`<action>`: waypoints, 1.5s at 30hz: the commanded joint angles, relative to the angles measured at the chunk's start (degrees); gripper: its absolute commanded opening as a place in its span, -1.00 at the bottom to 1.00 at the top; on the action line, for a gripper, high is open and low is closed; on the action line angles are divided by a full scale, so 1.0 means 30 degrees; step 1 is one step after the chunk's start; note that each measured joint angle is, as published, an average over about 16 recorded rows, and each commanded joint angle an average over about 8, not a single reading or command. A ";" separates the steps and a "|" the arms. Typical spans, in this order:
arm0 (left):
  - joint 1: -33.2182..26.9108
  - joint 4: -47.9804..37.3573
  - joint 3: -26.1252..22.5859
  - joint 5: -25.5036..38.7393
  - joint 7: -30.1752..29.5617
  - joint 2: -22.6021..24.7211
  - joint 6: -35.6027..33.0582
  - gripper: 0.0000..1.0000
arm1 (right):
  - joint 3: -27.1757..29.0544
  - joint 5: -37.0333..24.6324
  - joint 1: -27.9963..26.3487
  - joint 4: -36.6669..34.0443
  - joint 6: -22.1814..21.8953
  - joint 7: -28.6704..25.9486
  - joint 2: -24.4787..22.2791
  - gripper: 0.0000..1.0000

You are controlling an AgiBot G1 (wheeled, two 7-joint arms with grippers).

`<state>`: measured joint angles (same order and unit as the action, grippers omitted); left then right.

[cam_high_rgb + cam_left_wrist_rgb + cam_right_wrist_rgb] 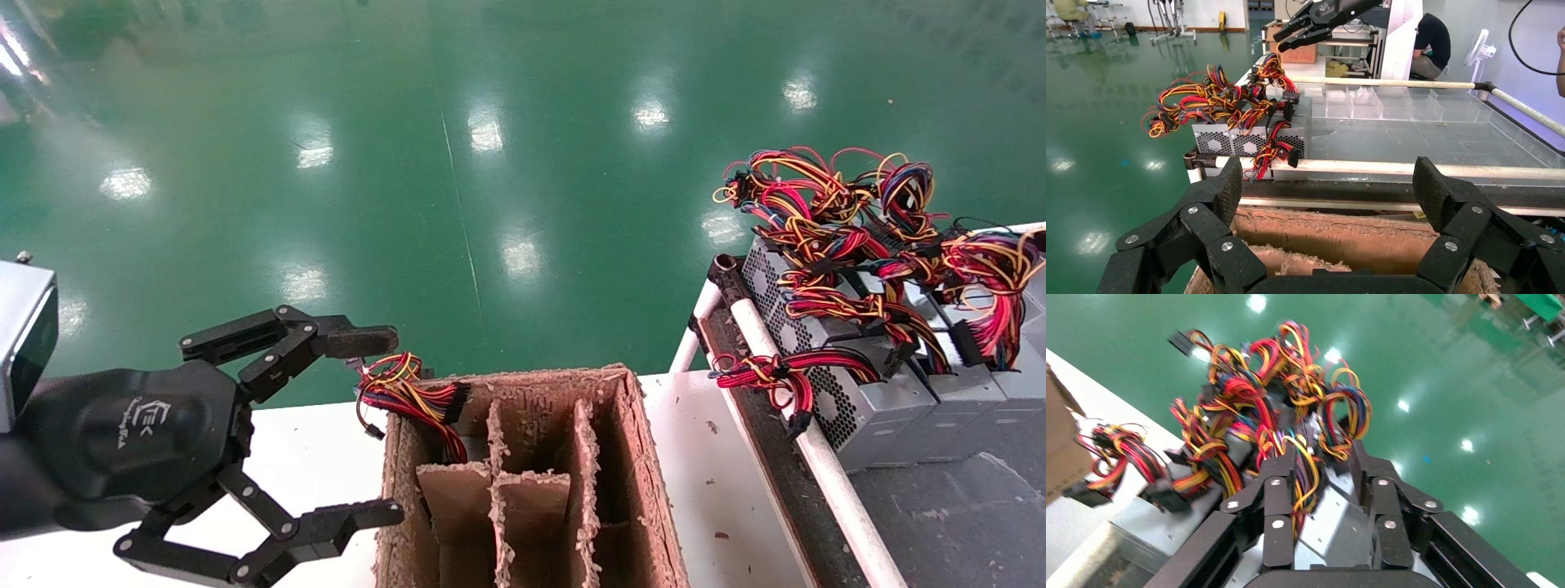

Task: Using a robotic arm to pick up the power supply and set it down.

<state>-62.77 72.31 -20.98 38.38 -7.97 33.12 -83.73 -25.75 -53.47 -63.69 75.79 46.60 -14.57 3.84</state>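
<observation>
Over the row of units on the right-hand tray [940, 523], the right gripper [1324, 471] is opening over a power supply [1333, 523] amid its wires [1291, 386]. The left gripper [368, 425] is held wide apart beside the cardboard divider box [531, 482].

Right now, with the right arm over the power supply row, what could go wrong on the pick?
1. The right gripper hangs over the power supplies, whose wires are tangled across neighbours. Lifting one could drag the next.
2. One bundle droops over the white rail and may snag there.
3. The left gripper, open, sits beside loose wires at the cardboard box and could catch them.
</observation>
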 commanded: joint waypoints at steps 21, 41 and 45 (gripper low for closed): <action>0.0000 -0.0001 -0.0003 -0.0004 0.0002 -0.0002 0.0003 1.00 | 0.1226 0.2965 -0.2532 -0.1779 0.4251 -0.0535 0.3401 1.00; 0.0001 -0.0009 -0.0004 -0.0010 0.0005 -0.0006 0.0007 1.00 | 0.2036 0.4070 -0.1759 -0.2232 0.7543 0.0223 0.5772 1.00; 0.0001 -0.0009 -0.0004 -0.0010 0.0005 -0.0006 0.0007 1.00 | 0.2148 0.4051 -0.1531 -0.2094 0.8051 0.0320 0.6200 1.00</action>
<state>-62.76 72.28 -21.00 38.34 -7.96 33.10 -83.71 -19.31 -41.32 -68.28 69.50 70.75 -13.62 22.43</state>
